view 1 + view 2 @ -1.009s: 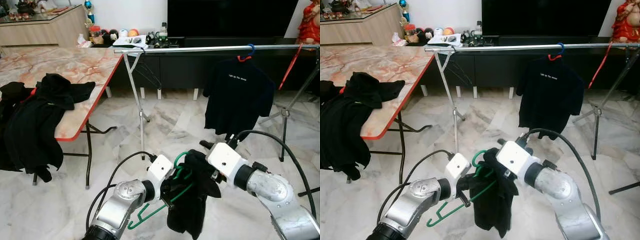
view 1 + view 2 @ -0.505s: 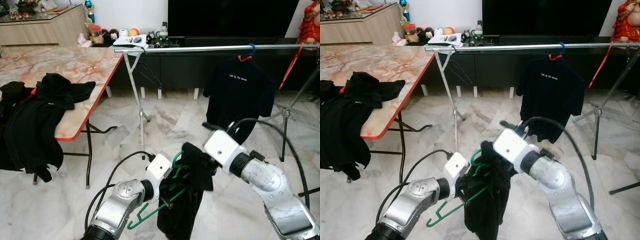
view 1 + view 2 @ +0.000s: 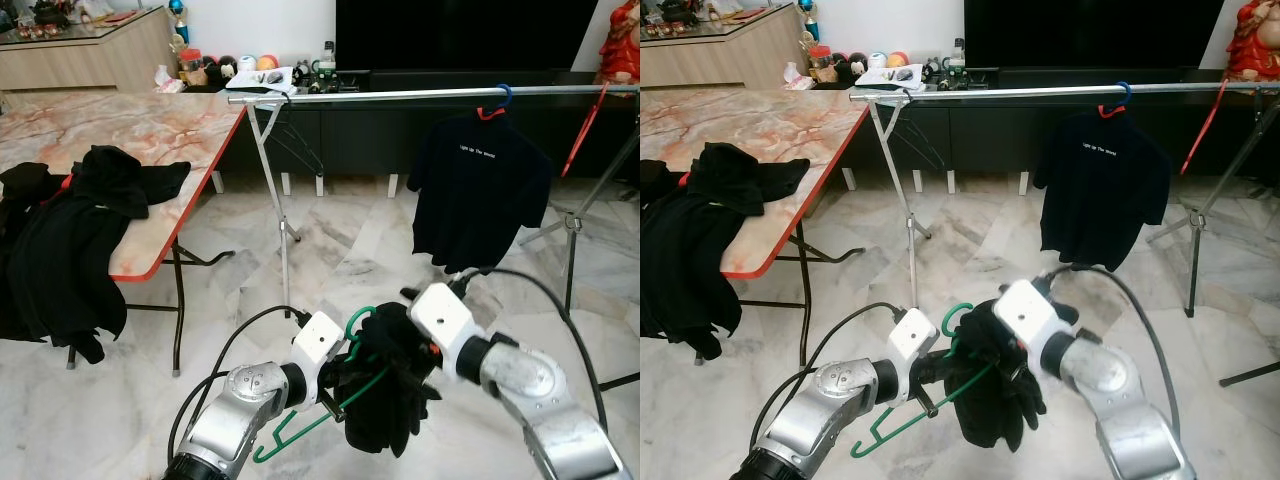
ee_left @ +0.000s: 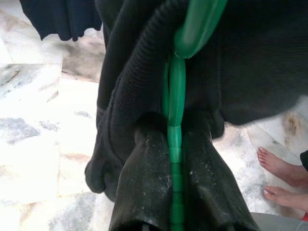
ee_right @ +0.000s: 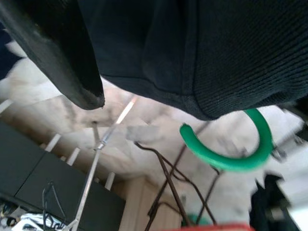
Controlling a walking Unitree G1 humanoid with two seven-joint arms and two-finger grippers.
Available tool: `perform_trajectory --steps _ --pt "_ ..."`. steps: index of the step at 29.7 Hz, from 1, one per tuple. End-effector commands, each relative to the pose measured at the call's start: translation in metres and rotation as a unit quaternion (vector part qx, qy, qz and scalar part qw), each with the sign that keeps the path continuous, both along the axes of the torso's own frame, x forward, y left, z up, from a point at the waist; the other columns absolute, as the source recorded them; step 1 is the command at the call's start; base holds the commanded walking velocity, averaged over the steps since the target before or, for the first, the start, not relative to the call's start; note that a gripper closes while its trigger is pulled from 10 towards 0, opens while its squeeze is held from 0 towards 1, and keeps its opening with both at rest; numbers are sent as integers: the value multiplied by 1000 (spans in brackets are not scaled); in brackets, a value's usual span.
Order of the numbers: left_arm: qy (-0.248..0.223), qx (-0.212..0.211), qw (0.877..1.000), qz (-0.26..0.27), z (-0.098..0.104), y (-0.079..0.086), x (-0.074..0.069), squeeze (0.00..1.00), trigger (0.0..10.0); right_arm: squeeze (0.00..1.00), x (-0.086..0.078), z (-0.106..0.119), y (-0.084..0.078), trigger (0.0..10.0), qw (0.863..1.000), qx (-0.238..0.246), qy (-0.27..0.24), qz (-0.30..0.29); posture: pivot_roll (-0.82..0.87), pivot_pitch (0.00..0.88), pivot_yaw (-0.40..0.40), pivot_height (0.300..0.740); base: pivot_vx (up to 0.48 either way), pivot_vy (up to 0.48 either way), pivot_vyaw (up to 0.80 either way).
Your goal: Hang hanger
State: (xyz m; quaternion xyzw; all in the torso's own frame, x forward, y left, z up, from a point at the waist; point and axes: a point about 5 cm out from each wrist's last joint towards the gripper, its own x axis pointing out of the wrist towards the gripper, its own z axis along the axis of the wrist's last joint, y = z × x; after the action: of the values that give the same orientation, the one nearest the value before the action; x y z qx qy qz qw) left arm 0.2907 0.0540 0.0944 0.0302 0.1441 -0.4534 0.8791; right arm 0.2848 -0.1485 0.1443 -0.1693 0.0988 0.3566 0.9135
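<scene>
Two grippers meet low over the marble floor (image 3: 330,250), in front of the clothes rail (image 3: 420,97). Left gripper (image 4: 174,159): fingers pressed together, pinching the green hanger (image 3: 352,385). Right gripper (image 3: 420,350) is buried in the black garment (image 3: 385,395) draped on that hanger; one finger (image 5: 53,53) lies against the cloth, spread cannot be told. Versus half a second ago: right arm has dropped and pulled in, and the garment is now bunched into a shorter lump rather than hanging long. Hanger is not on the rail yet. A black T-shirt (image 3: 478,190) hangs there on a blue hanger (image 3: 492,103). Dark clothes (image 3: 75,225) are piled on the table (image 3: 180,130). A person's bare feet (image 4: 281,175) stand nearby.
</scene>
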Motion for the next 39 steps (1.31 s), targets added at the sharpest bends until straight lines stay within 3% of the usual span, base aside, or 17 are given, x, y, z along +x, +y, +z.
perform_trajectory --steps 1,5,7,8,10,11,13,18,20,21,22,23,24,30,32,36,39 --pt "-13 -4 1000 -3 7 -2 1 0 10000 1000 -3 0 6 10000 999 47 17 14 50 81 73 740 0 0 0" --pt "-13 -3 1000 -4 7 -2 1 0 10000 1000 -11 -12 1 10000 995 83 43 30 56 77 72 740 0 0 0" --pt "-13 -3 1000 -5 7 -2 0 0 10000 1000 -22 -28 -4 10000 996 27 58 59 59 77 73 740 0 0 0" --pt "-13 -2 1000 -5 7 -1 0 0 10000 631 -25 -35 -9 10000 996 -5 64 64 59 77 73 740 0 0 0" --pt "-13 -2 1000 -5 7 -1 0 0 10000 631 -27 -40 -13 10000 995 -29 68 66 59 77 73 740 0 0 0" --pt "-13 -2 1000 -5 7 -1 0 0 10000 0 -26 -41 -20 10000 995 -39 68 55 59 77 75 740 0 0 0" --pt "-13 -1 1000 -5 7 -1 0 0 10000 0 -26 -42 -31 10000 995 -49 68 45 57 78 76 740 0 0 0" --pt "-13 -2 1000 -5 7 -1 0 0 10000 0 -29 -40 -37 10000 995 -23 68 66 56 78 74 740 0 0 0" --pt "-13 -2 1000 -6 7 -2 0 0 10000 0 -33 -35 -35 10000 994 10 62 93 60 76 75 740 0 0 0" --pt "-13 -2 1000 -5 7 -1 0 0 10000 0 -38 -23 -27 10000 988 75 51 127 60 77 75 740 0 0 0" --pt "-13 -2 1000 -5 7 -1 0 0 10000 0 -38 -23 -27 10000 988 75 51 127 60 77 75 740 0 0 0" --pt "-13 -2 1000 -5 7 0 0 0 10000 0 -42 -11 -20 10000 978 134 39 154 58 77 76 740 0 0 0" --pt "-13 0 1000 -5 7 0 0 0 10000 0 -44 -7 -17 10000 972 160 35 168 58 76 75 740 0 0 0" --pt "-13 0 1000 -4 7 1 0 0 10000 0 -58 3 -1 10000 944 256 21 209 64 77 74 740 0 0 0" --pt "-13 0 1000 -4 7 1 0 0 10000 0 -62 1 0 10000 943 257 22 209 64 77 74 740 0 0 0" --pt "-12 1 1000 -5 6 1 0 0 10000 0 -62 -20 -8 10000 965 197 45 167 61 80 77 740 0 0 0" --pt "-12 1 1000 -6 6 1 -1 0 10000 0 -61 -27 -13 10000 973 173 52 148 59 81 78 740 0 0 0"
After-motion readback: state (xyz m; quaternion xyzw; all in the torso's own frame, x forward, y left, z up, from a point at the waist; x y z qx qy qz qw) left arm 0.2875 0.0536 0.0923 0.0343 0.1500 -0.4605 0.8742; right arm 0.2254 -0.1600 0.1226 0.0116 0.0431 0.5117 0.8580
